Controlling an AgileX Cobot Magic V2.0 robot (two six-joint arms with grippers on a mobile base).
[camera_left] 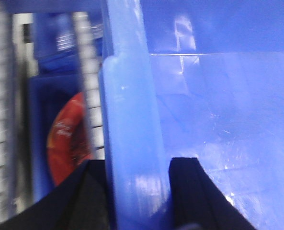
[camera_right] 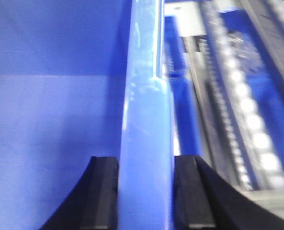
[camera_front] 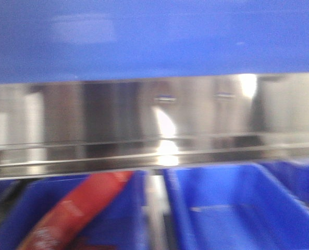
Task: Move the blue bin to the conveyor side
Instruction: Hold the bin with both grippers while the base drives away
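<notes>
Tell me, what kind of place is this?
Probably a factory or warehouse packing line. There's a large blue bin, a shiny steel rail, what look like rows of rollers, and smaller blue bins, one holding a red packet.

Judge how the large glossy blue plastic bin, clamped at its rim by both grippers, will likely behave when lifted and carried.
The large glossy blue plastic bin probably stays stiff: its thick rolled rim fills the left gripper and right gripper without bending. Its shiny surface may slip between the black pads. The visible interior holds nothing, so likely light.
</notes>
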